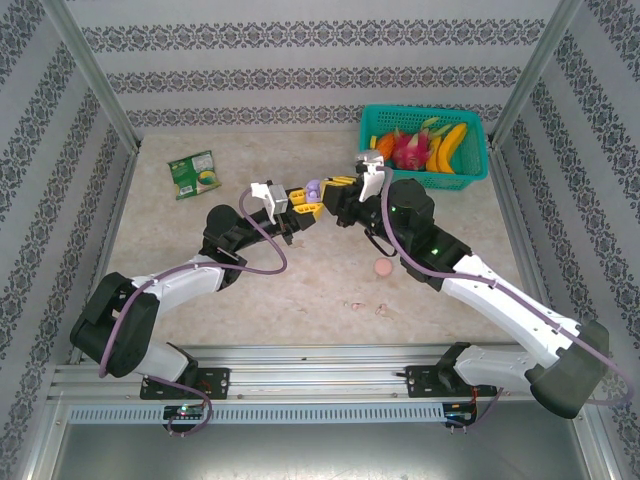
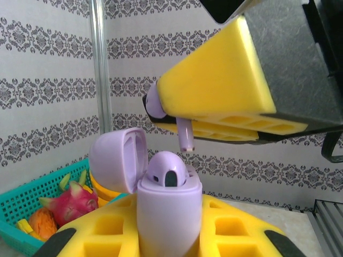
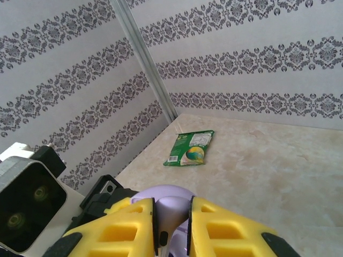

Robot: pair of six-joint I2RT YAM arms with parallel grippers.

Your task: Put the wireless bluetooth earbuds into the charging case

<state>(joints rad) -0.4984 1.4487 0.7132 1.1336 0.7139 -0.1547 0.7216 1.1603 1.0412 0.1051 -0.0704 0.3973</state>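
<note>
Far left on the counter (image 1: 300,280): green packet (image 1: 195,174), print too small to read. My left hand (image 1: 303,203) is clamped on the lilac charging case (image 2: 169,214), with yellow pads (image 2: 107,230) touching both its sides. The case stands upright with its lid (image 2: 115,160) swung open. One lilac earbud (image 2: 167,170) sits in its socket. Just above, apart from the case, my right hand (image 1: 337,190) is pinched closed on a second lilac earbud (image 2: 185,133), stem hanging down. Far right: teal basket (image 1: 455,183) holding fruit (image 1: 410,150). Nearer the counter's front edge: a pink round disc (image 1: 382,268) and tiny pale pink bits (image 1: 355,305), lying loose.
</note>
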